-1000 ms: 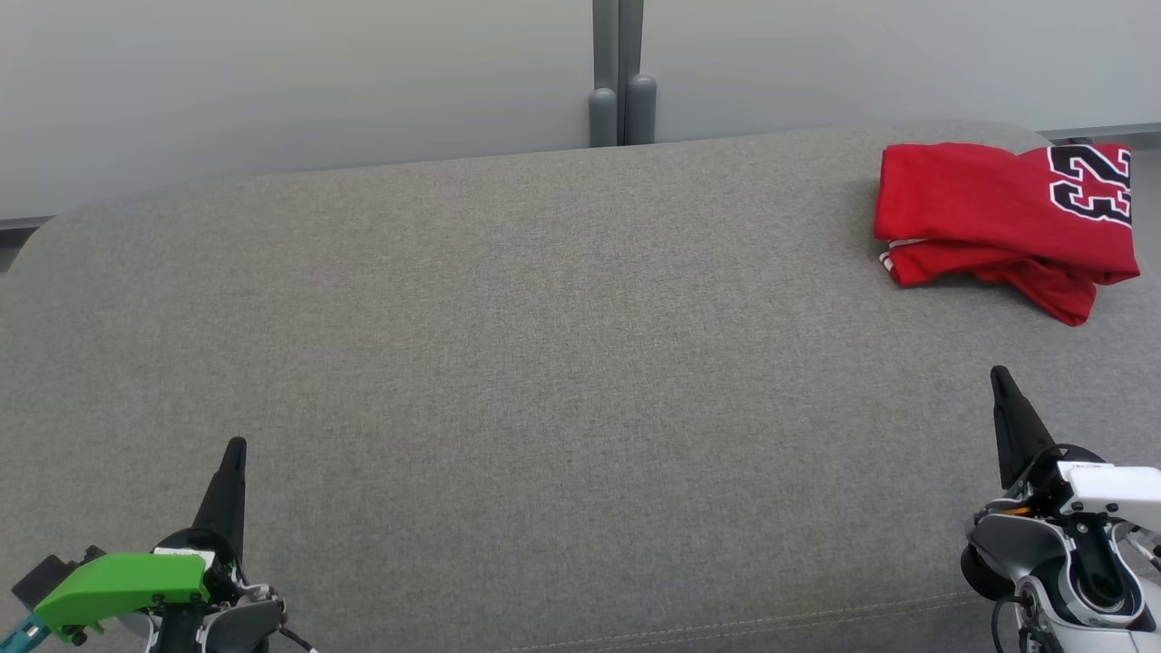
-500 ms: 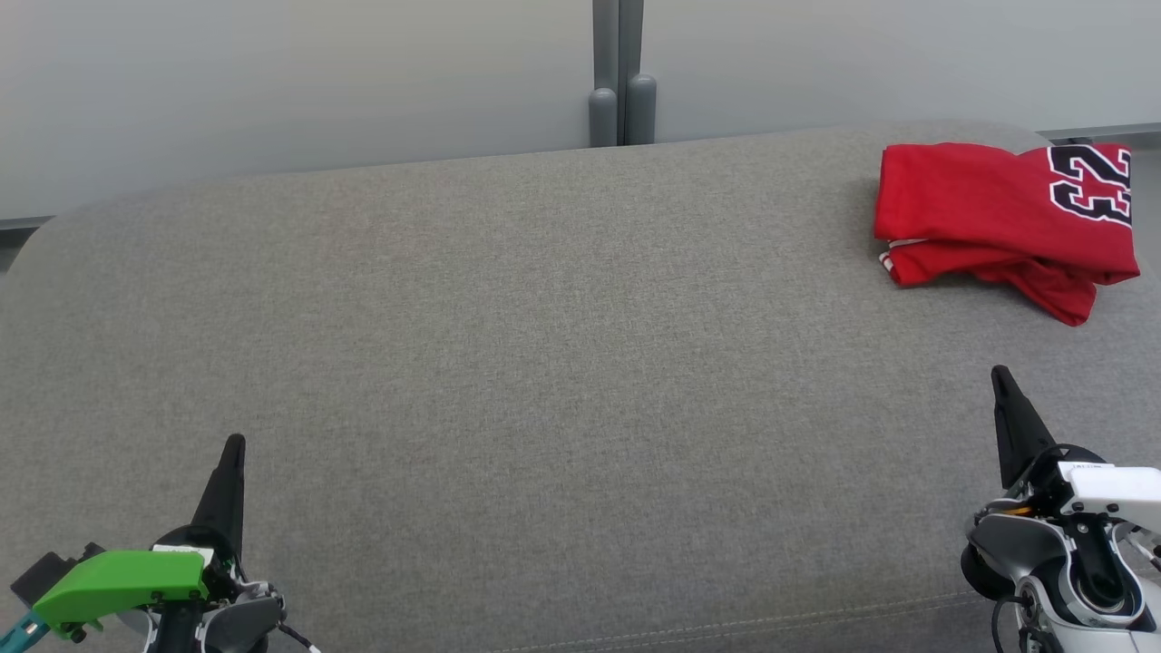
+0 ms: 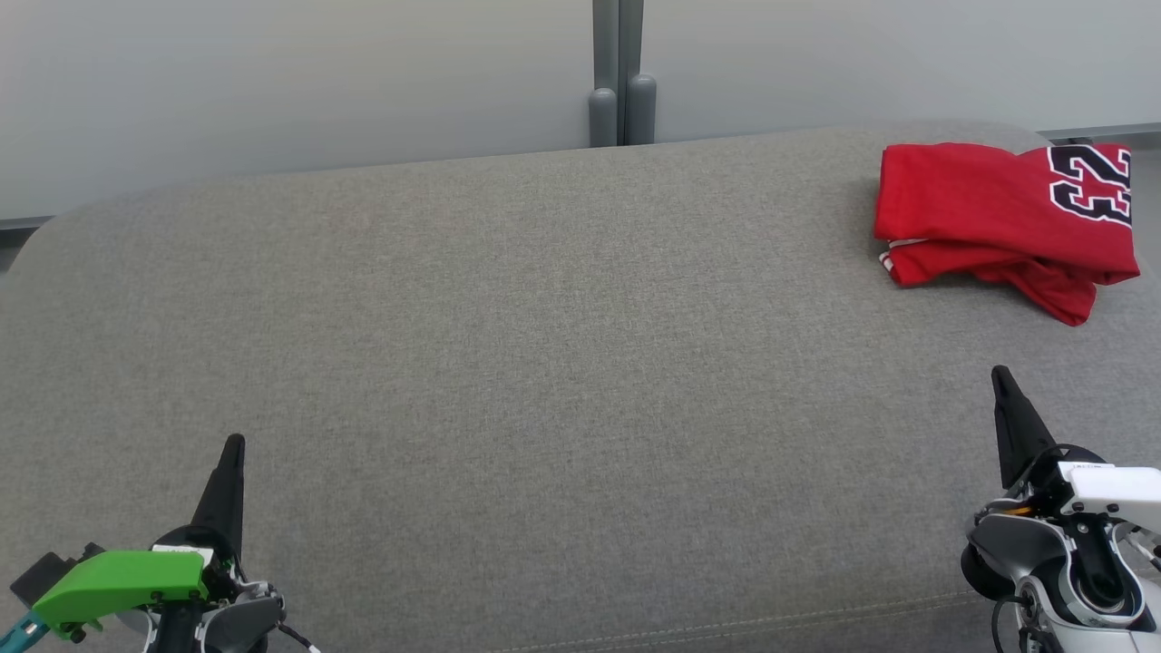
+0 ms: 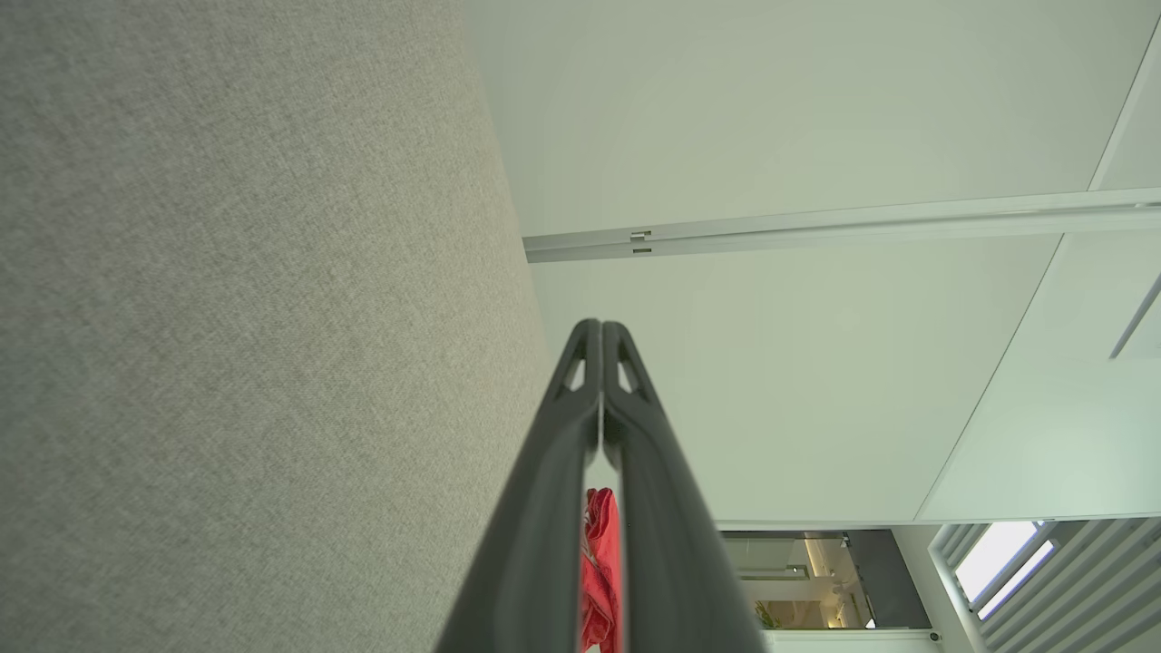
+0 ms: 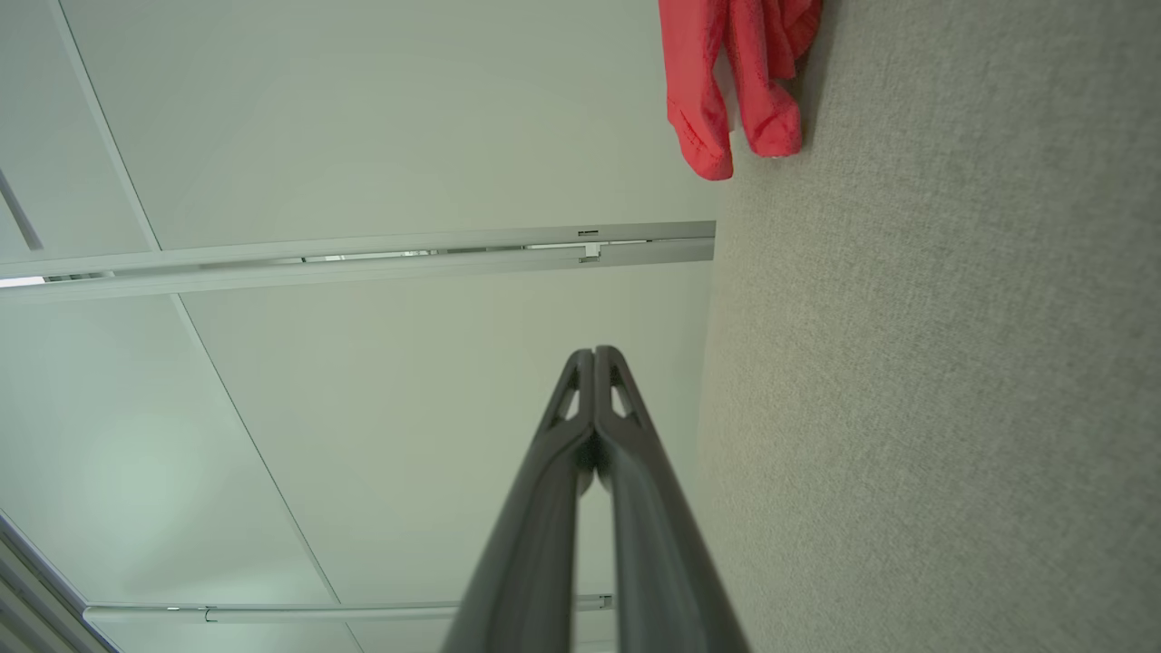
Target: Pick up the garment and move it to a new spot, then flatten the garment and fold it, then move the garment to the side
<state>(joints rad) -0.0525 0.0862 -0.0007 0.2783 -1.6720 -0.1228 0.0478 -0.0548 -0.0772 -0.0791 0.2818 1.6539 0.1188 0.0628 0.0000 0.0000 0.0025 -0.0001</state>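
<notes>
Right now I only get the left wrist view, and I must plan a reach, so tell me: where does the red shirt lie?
Observer: The red shirt lies folded at the far right end of the grey cushion.
Operator: Which gripper is nearer to it?
Observer: The right gripper. It sits at the near right, shut and empty, with bare cushion between it and the shirt.

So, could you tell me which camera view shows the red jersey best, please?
The head view: the whole folded red jersey lies on the grey cushion, number visible. The right wrist view catches a bunched end at its top edge; the left wrist view gives a red sliver behind the left gripper.
</notes>
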